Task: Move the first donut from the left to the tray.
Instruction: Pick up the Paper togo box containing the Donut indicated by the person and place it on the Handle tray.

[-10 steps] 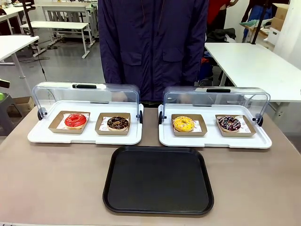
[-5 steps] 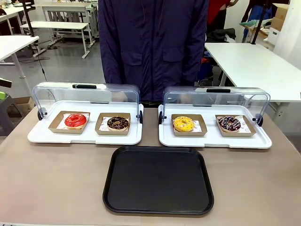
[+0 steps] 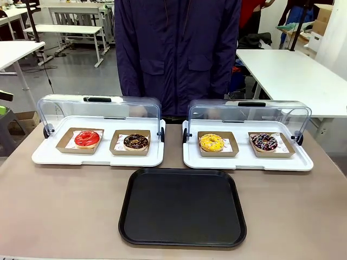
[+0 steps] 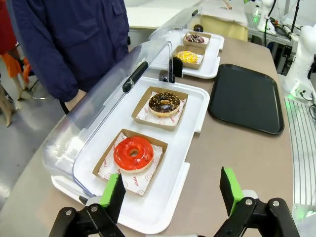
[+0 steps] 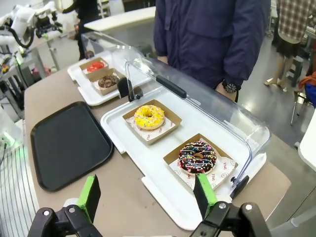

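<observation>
The red-iced ring donut [image 3: 87, 138] lies in its small brown cardboard tray, leftmost in the left white tray [image 3: 49, 156] whose clear lid stands raised. In the left wrist view the red donut [image 4: 133, 153] sits just beyond my left gripper [image 4: 170, 192], which is open and holds nothing. The large black tray [image 3: 182, 207] lies bare at the table's near middle, and it shows as the black tray [image 4: 247, 96] and the black tray [image 5: 66, 143] in the wrist views. My right gripper [image 5: 148, 195] is open and held back from the right white tray.
A chocolate-iced donut [image 3: 135, 142] sits beside the red one. The right white tray [image 3: 246, 161] holds a yellow-iced donut [image 3: 211, 142] and a sprinkled chocolate donut [image 3: 264, 142], its lid raised too. A person in a dark blue jacket [image 3: 176, 51] stands at the far edge.
</observation>
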`<state>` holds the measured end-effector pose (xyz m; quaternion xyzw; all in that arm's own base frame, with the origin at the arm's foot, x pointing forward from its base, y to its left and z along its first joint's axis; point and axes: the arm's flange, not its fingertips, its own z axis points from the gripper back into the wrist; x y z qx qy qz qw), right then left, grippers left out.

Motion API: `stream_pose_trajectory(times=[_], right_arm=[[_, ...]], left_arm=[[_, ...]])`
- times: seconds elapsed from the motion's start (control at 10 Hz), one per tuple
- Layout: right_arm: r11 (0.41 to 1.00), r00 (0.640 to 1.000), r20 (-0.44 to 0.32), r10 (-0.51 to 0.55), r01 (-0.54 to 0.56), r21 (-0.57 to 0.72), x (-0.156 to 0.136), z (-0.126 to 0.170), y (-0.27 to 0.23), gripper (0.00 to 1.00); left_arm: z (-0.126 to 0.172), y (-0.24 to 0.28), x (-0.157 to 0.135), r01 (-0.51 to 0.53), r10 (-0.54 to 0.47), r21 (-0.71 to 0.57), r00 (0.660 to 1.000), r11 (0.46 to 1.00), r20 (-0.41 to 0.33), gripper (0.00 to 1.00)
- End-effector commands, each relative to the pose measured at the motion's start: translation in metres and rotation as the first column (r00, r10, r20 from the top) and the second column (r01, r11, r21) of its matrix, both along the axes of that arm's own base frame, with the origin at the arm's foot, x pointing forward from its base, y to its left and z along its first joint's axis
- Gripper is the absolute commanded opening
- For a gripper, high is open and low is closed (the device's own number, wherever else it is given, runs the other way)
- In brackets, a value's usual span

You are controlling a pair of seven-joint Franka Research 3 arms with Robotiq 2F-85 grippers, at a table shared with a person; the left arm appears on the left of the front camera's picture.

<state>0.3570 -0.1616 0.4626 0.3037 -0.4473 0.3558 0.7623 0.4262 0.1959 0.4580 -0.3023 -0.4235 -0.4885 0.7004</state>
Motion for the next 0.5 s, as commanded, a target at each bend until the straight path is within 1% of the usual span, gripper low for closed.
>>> stream_pose_trajectory(times=[0.0, 0.4], right_arm=[[1.0, 0.999, 0.04, 0.011, -0.011, 0.007, 0.0042, -0.0006, -0.0025, 1.0], [1.0, 0.999, 0.04, 0.011, -0.011, 0.007, 0.0042, -0.0006, -0.0025, 1.0]], left_arm=[[0.0005, -0.0008, -0.0029, 0.004, -0.004, -0.011, 1.0, 1.0, 0.006, 1.0], [0.0005, -0.0008, -0.0029, 0.004, -0.004, -0.011, 1.0, 1.0, 0.006, 1.0]])
